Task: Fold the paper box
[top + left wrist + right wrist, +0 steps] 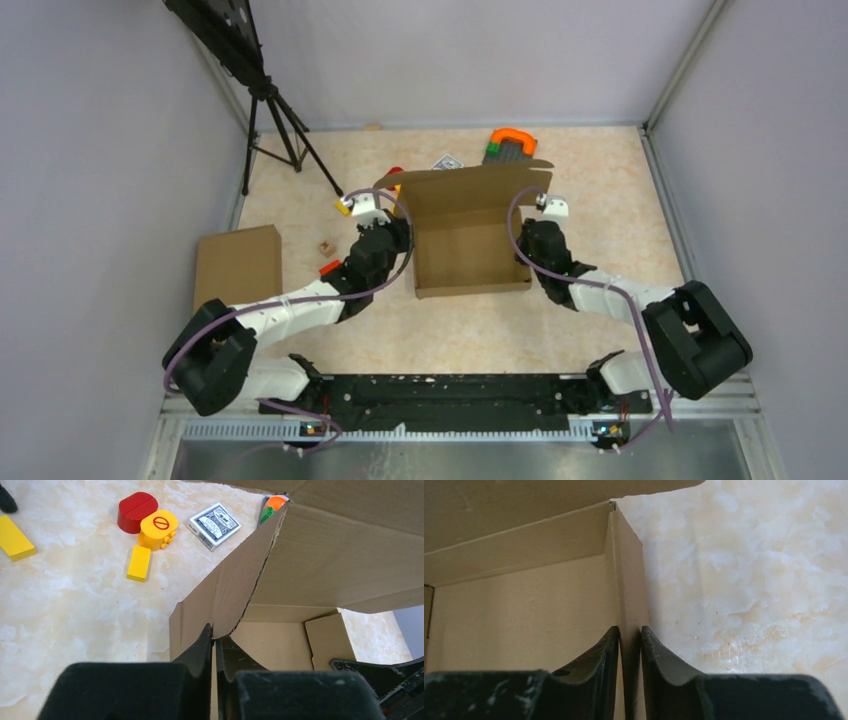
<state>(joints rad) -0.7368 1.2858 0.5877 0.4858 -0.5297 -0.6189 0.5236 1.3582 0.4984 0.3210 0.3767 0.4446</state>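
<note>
Brown paper box (470, 235) walls: left pincer (215, 636) pinches, right pincer (629, 631) narrowly straddles

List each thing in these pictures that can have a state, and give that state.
paper box, part folded: side walls raised, lid standing open at the back.
left pincer, shut on the box's left wall.
right pincer, astride the box's right wall; clamped or not, cannot tell.
other brown box, closed, lying flat.
card pack, closed, lying flat.
</note>
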